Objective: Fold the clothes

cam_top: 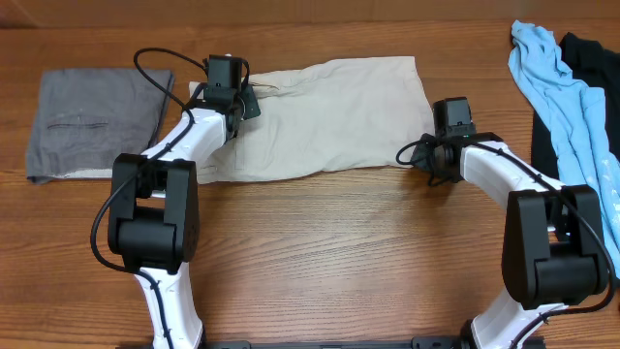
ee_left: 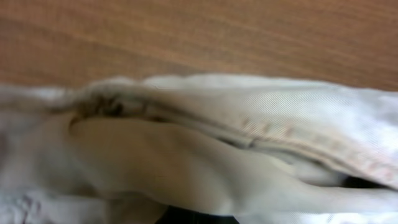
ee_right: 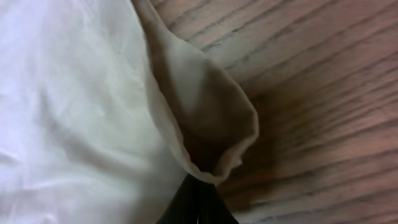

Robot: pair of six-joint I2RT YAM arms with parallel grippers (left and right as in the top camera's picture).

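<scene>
The beige shorts (cam_top: 329, 116) lie spread flat at the middle of the wooden tabletop (cam_top: 339, 252), between the two arms. The left tool (cam_top: 242, 105) sits on their upper left corner. In the left wrist view bunched cloth and a seam fill the picture and hide the fingers, so I cannot tell whether it grips. The right tool (cam_top: 429, 155) is at the right edge of the shorts, its dark fingers (ee_right: 193, 202) pinched on a raised fold of hem. A folded grey garment (cam_top: 92, 121) lies far left. A light blue garment (cam_top: 562, 97) and a black garment (cam_top: 596, 68) lie far right.
</scene>
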